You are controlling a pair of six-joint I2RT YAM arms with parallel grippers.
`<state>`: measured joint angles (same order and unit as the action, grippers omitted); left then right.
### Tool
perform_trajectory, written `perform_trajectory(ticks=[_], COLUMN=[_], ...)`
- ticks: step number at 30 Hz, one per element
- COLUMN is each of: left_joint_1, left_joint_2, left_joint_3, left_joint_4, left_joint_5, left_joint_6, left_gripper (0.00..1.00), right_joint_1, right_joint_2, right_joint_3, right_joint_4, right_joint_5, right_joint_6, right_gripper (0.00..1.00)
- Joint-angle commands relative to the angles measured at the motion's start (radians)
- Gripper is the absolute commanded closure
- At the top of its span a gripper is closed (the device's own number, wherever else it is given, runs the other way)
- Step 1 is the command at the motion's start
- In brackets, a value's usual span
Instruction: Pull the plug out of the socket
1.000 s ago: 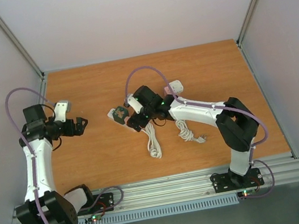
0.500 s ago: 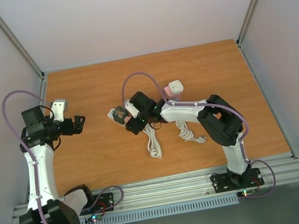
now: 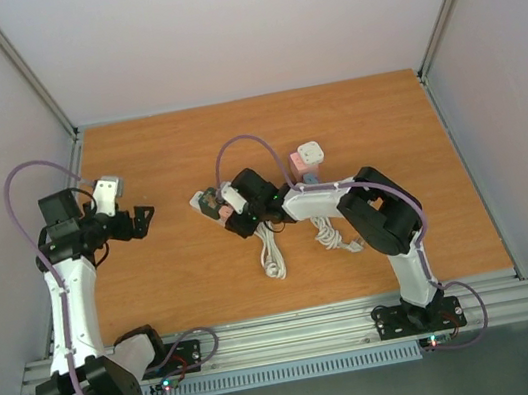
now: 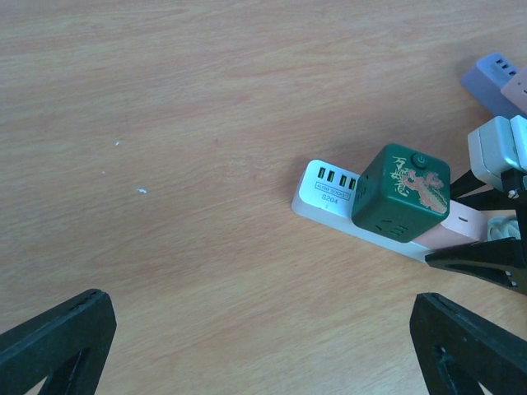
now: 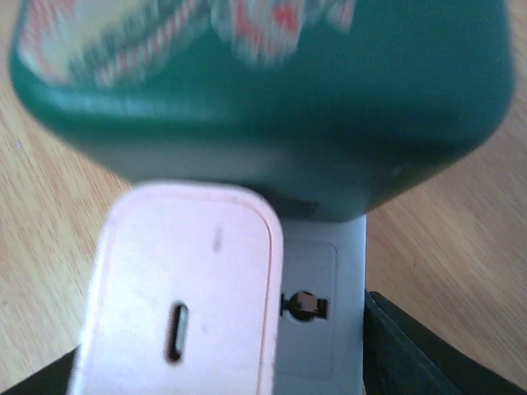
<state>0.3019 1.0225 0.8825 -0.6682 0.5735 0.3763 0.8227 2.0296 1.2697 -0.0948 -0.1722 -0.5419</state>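
Wooden table [image 3: 177, 283], white walls around. The left gripper [image 3: 143, 218] hangs spread, well apart from the strip [image 4: 328, 188]. The right gripper [image 3: 235, 217] straddles the strip's end, the pink plug [image 5: 185, 288] between its fingers; whether they press it I cannot tell. The green plug [image 4: 401, 192] sits seated just beyond. This looks like the grasp stage: next, clamp firmly and pull straight off.

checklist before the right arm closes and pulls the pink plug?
1. Right gripper open, straddling pink plug: ok.
2. Finger contact on the plug: cannot tell.
3. Pink plug seated in power strip: ok.
4. Clearance from green cube plug, close beside it: not ok, looks tight.
5. Left gripper bracing the strip: not ok; open, well off to the left.
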Motion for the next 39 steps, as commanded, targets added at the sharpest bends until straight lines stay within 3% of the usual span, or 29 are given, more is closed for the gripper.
perform_trajectory(ticks=[1,10,19,28,33,39], left_joint_1=[0.005,0.003,-0.04,-0.268,-0.406,-0.496], left_joint_2=[0.003,0.028,0.096,0.157,0.236,0.318], left_joint_3=[0.023,0.04,0.087,-0.005,-0.022,-0.06], left_joint_4=[0.0,-0.073,-0.254,-0.172,-0.105,-0.057], left_joint_5=[0.029,0.208,0.341,0.358,0.335,0.285], left_joint_6=[0.076,0.263,0.663,0.871,0.894,0.928], left_gripper=[0.0,0.0,0.0,0.0,0.0,0.02], right_joint_1=[0.003,0.003,0.001,0.0,0.0,0.001], right_joint_2=[-0.024,-0.086,-0.226,-0.357,-0.378,-0.365], right_joint_3=[-0.067,-0.17,-0.337,-0.482,-0.5,-0.505], right_joint_4=[0.057,0.066,0.041,0.041,0.047,0.091], right_joint_5=[-0.02,-0.068,-0.208,-0.285,-0.308,-0.3], right_joint_6=[-0.065,-0.155,-0.254,-0.317,-0.337,-0.327], right_gripper=[0.4,0.56,0.6,0.62,0.62,0.61])
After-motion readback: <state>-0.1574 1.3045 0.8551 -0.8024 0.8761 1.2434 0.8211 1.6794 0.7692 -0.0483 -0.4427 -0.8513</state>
